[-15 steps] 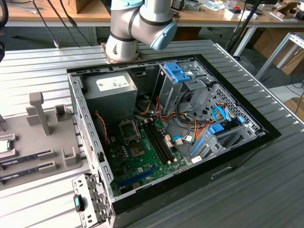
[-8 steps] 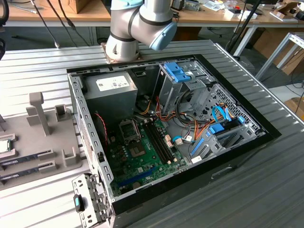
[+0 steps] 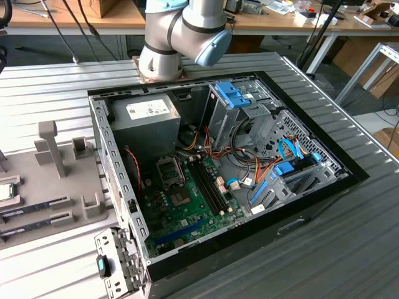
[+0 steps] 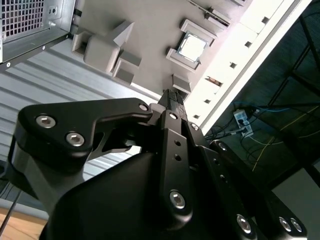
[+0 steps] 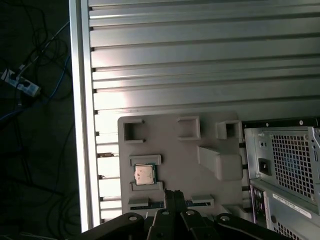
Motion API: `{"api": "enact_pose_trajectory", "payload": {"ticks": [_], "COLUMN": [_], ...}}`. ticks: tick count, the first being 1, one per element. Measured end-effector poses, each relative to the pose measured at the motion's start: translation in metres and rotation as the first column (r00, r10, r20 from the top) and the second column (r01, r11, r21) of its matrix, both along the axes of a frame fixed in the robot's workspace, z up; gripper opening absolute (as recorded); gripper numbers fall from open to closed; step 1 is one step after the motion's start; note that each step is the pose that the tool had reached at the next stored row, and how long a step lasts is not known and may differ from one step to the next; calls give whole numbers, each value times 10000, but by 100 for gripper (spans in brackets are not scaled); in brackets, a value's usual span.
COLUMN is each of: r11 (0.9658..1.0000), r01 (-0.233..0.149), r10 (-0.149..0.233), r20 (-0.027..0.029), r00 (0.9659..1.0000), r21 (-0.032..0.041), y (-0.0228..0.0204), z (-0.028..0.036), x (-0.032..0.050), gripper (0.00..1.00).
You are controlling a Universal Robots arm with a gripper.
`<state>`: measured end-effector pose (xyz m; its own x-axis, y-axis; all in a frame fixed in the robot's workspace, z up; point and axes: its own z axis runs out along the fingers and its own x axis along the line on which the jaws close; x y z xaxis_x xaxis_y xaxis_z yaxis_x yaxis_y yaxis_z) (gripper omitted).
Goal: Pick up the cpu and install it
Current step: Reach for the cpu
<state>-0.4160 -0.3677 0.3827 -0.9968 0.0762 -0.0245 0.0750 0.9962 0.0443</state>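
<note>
Gripper (image 4: 172, 97) fingertips are pressed together with nothing between them, as both wrist views show; the tool is clenched on no load. It hangs above the grey fixture tray (image 5: 175, 155), pointing down toward the tray edge near the cpu (image 5: 145, 175) but clear of it, with no contact. The cpu lies flat in its framed recess on the tray, silver top up with a thin green rim around it; the exterior view places it at that view's far left edge (image 3: 4, 192), well apart from the open computer case (image 3: 100, 124). Dark memory sticks (image 3: 31, 208) rest in slots on the same tray, just beside the cpu. Inside the case, the motherboard (image 3: 187, 199) is exposed, and the CPU socket (image 3: 169, 169) appears as a dark frame with no silver chip seated in it, as far as that view allows. Judged status: pickup not yet made, since the fingers would first have to part to take the chip; transfer to the case and seating in the socket both remain outstanding. No step of the task is complete.
</note>
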Motion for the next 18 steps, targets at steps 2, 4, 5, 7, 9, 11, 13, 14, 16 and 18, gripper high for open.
{"api": "enact_pose_trajectory", "payload": {"ticks": [2, 4, 5, 7, 9, 11, 13, 14, 16, 18], "r11": [10000, 10000, 10000, 10000, 10000, 10000, 10000, 10000, 10000, 10000], "r01": [0, 0, 1, 1, 1, 1, 1, 1, 0, 1], "r10": [0, 0, -1, -1, -1, -1, -1, -1, 0, -1], "r20": [-1, 0, -1, 0, 0, -1, 0, -1, 0, 0], "r00": [10000, 10000, 10000, 10000, 10000, 10000, 10000, 10000, 10000, 10000], "r21": [0, -1, -1, 0, 0, -1, -1, 0, -1, 0], "y": [1, 1, 1, 1, 1, 1, 1, 1, 1, 1], "z": [-1, -3, -5, -11, -16, -20, -23, -25, -28, -31], "x": [0, 0, 0, 0, 0, 0, 0, 0, 0, 0], "gripper": [11, 11, 11, 11, 11, 11, 11, 11, 11, 11]}}
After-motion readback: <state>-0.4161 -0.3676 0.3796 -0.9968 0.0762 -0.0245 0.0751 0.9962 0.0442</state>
